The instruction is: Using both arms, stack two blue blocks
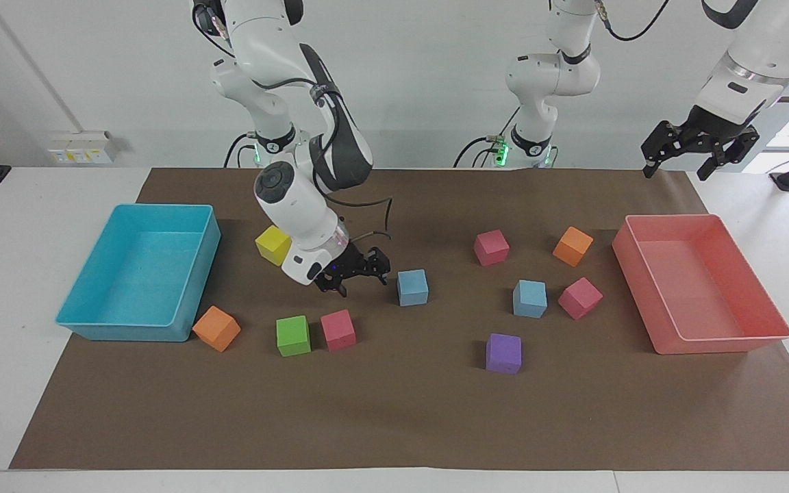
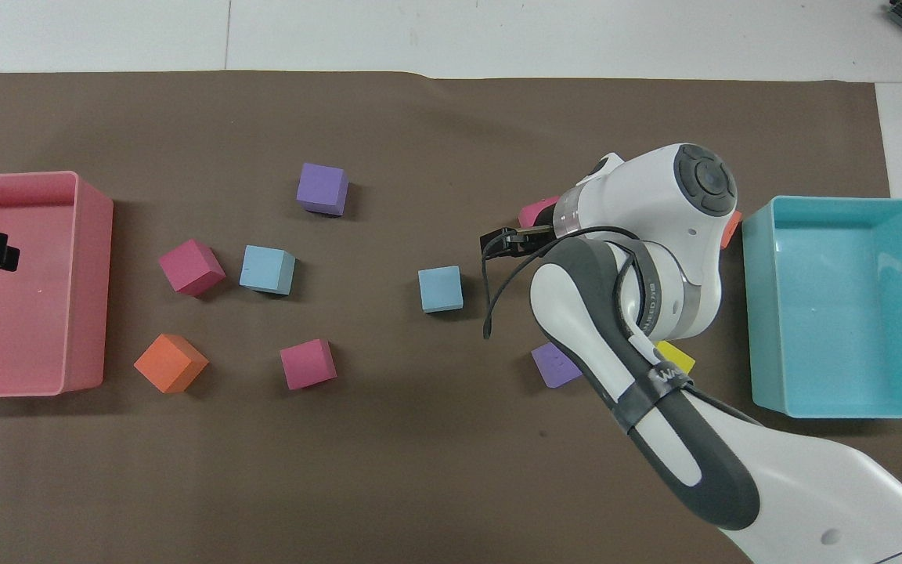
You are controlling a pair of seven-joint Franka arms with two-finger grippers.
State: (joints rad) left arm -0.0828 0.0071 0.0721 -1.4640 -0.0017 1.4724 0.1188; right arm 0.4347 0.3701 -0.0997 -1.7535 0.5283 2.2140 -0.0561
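Observation:
One blue block (image 1: 412,287) (image 2: 441,289) lies mid-mat. The other blue block (image 1: 530,298) (image 2: 267,269) sits toward the left arm's end, beside a red cube (image 1: 580,298). My right gripper (image 1: 360,277) (image 2: 496,243) hovers low and tilted, a short gap from the mid-mat blue block on the right arm's side. It is open and holds nothing. My left gripper (image 1: 699,161) waits high near the pink tray (image 1: 723,342), open and empty; the overhead view shows only a black part of it.
A turquoise tray (image 1: 141,329) stands at the right arm's end. Near it lie yellow (image 1: 273,244), orange (image 1: 216,328), green (image 1: 293,335) and red (image 1: 337,329) cubes. A purple cube (image 1: 503,353), a red cube (image 1: 491,247) and an orange cube (image 1: 572,246) surround the second blue block.

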